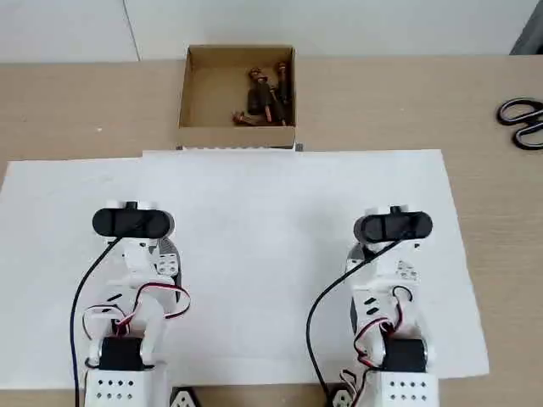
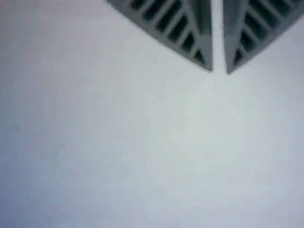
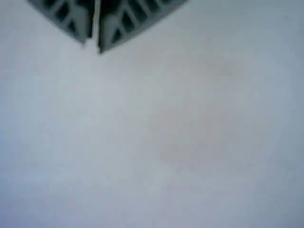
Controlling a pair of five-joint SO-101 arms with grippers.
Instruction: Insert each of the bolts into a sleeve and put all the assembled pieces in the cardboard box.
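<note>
Two arms sit folded up along the near edge of the desk (image 1: 76, 102), both on a big white paper sheet (image 1: 280, 195). One arm (image 1: 127, 280) is toward the near left corner and the other arm (image 1: 390, 288) toward the near right. Honestly I can't tell which one is the left and which the right. From above, a black housing at the front of each arm covers whatever hangs under it.

The left claw (image 2: 219, 70) has its two ribbed fingers (image 2: 190, 33) pretty much together, with just a thin sliver between the tips and nothing gripped. It's pointing at the paper, but I can't say whether it touches. The fingers are cut off by the frame.

The cardboard box (image 1: 197, 93) sits at the far edge, a bit left of the middle, right up against the far edge of the paper. The assembled pieces (image 1: 267, 97) are piled inside against its right wall. They're a brownish tangle, too jumbled to count.

The right claw (image 3: 92, 47) is the same story: fingers together, hairline gap, nothing held, paper underneath.

Scissors (image 1: 522, 121) lie by the right edge, with the handles visible and the rest cut off.
</note>
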